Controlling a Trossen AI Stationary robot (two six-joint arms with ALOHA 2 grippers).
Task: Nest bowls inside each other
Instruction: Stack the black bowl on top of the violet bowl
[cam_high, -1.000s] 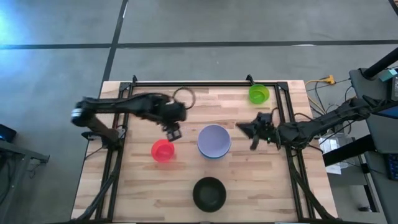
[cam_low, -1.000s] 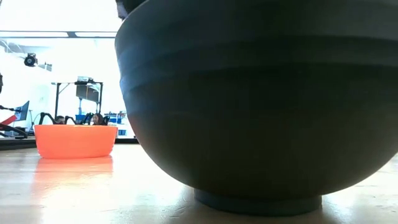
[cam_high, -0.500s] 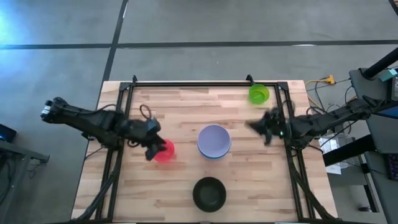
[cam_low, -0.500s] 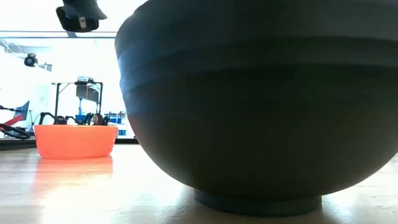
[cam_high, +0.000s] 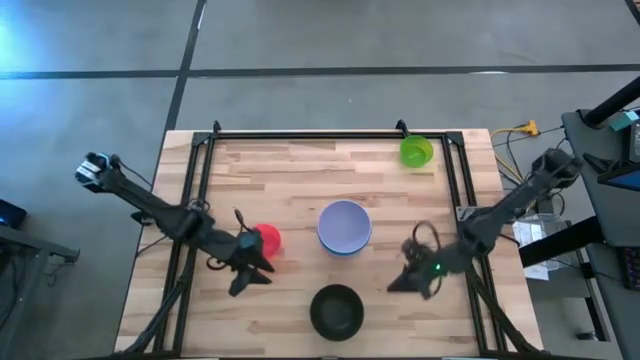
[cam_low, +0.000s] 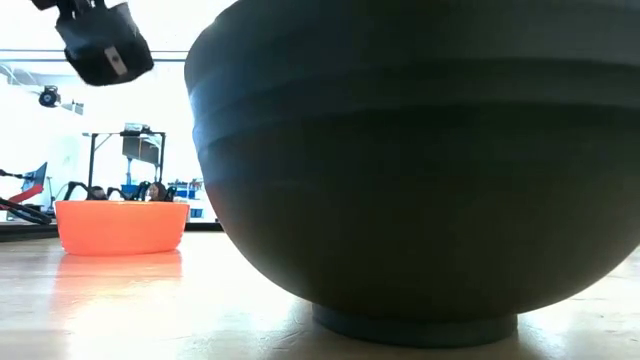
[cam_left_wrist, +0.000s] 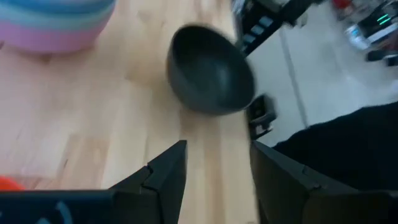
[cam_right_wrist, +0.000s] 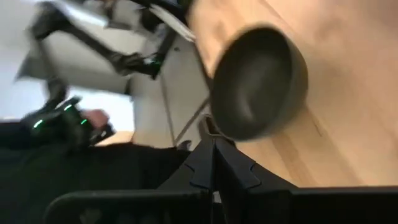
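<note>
We've got our left gripper (cam_high: 243, 279) open and empty, just beside the red bowl (cam_high: 266, 239). Our right gripper (cam_high: 404, 281) is closed on nothing, near the black bowl (cam_high: 336, 311) at the table's (cam_high: 300, 180) front edge. The stacked bowls (cam_high: 344, 227) sit mid-table, the lime green bowl (cam_high: 416, 151) at the far right corner.

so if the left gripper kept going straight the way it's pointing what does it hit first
Probably the black bowl. The open left gripper points across bare table toward it, and nothing lies between in the left wrist view, though depth is hard to judge.
</note>
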